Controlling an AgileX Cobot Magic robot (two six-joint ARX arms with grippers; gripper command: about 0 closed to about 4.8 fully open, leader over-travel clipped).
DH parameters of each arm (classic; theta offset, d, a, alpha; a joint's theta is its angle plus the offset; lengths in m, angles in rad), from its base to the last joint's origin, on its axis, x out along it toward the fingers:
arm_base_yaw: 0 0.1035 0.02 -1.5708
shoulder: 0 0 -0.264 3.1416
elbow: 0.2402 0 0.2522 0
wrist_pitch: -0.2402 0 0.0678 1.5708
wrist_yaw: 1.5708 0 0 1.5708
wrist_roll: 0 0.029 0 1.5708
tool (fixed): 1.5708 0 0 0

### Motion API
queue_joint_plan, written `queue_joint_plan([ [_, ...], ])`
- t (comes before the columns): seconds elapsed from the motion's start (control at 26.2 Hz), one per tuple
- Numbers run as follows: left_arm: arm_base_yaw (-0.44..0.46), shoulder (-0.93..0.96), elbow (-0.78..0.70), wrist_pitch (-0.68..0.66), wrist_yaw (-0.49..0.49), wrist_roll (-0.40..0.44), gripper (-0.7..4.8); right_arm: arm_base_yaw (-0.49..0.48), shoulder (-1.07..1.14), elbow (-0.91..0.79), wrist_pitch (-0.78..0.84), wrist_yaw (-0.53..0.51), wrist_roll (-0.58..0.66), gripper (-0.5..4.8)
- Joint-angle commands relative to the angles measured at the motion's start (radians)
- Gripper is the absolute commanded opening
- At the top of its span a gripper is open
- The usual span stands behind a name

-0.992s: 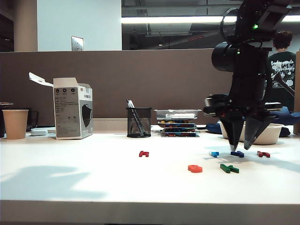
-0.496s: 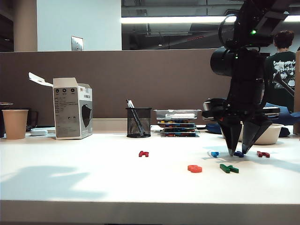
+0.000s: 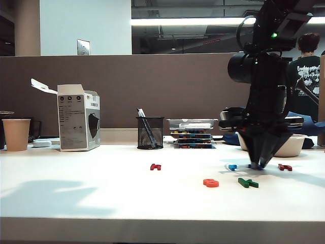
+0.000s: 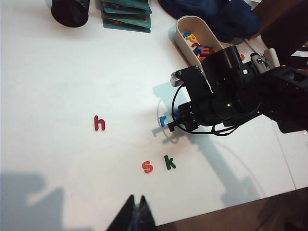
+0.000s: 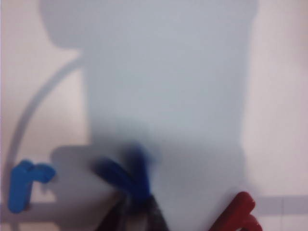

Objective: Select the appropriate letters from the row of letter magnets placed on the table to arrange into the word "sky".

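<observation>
On the white table [image 3: 101, 193] lie an orange-red "s" [image 3: 210, 183] [image 4: 147, 167] and, just right of it, a dark green "k" [image 3: 248, 183] [image 4: 169, 162]. Behind them my right gripper [image 3: 259, 165] points straight down, its fingers drawn together on the dark blue "y" [image 5: 127, 175], which still rests on the table. A light blue "r" [image 3: 232, 166] [image 5: 26, 185] lies left of it and a dark red letter [image 3: 285, 166] [image 5: 240, 211] right of it. A dark red "h" [image 3: 156, 166] [image 4: 99, 123] lies apart to the left. My left gripper [image 4: 136, 211] hovers shut and empty above the table's front edge.
Along the back stand a paper cup [image 3: 16, 134], an open cardboard box [image 3: 78, 118], a mesh pen cup [image 3: 150, 132] and a stack of flat cases [image 3: 193, 133]. A white bowl [image 3: 294, 147] with spare letters sits behind my right arm [image 4: 226, 101].
My right gripper has sunk slightly onto the table and its fingers have closed from a wide spread onto the dark blue letter. The other letters have not moved.
</observation>
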Motion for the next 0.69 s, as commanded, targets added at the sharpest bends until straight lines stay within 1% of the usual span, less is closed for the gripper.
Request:
queue_joint_plan([
  [0.04,0.0,-0.002,0.002,0.006,-0.003,0.001,-0.05,0.001,0.001,0.0,-0.02,0.0,0.0,0.74],
  [0.42,0.0,-0.002,0.002,0.006,-0.003,0.002,-0.05,0.001,-0.001,0.004,-0.023,-0.001,0.0,0.77],
  [0.5,0.0,-0.002,0.002,0.006,-0.003,0.001,-0.05,0.001,0.0,0.024,-0.029,-0.002,0.0,0.8],
  [0.57,0.0,-0.002,0.002,0.006,-0.003,0.002,-0.05,0.001,0.0,0.05,-0.027,-0.011,0.002,0.96],
  [0.69,0.0,-0.002,0.002,0.006,-0.003,0.002,-0.05,0.001,0.0,0.105,-0.019,-0.04,0.019,0.95],
])
